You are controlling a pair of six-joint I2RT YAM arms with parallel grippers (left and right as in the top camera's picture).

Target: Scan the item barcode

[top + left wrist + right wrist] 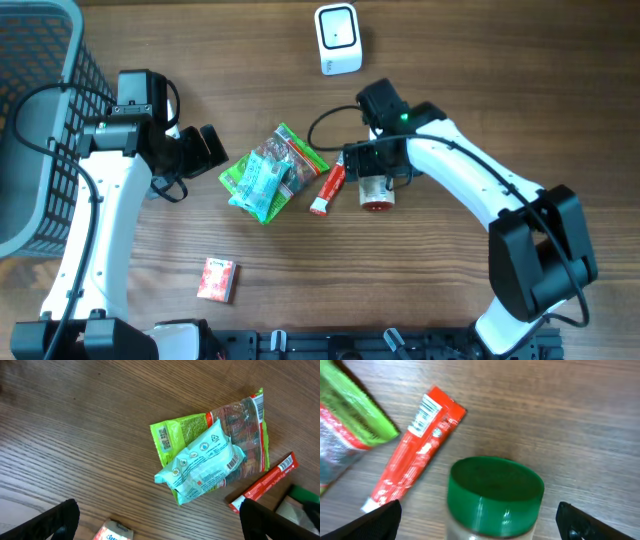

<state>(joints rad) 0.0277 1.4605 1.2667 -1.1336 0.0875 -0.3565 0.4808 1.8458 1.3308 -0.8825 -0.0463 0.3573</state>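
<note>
We see the right gripper (479,521) wide open around the green-lidded jar (495,487), with its fingers not touching it. The jar is near the middle of the tabletop (450,60), beside the red tube (330,188). The left gripper (197,148) is also wide open and holds nothing, and the scanner (337,38) stands at the far edge.

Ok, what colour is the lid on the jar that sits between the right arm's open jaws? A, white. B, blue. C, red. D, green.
D: in the right wrist view the jar lid is plainly green, and it is the red tube lying beside it on the table that is red.
</note>
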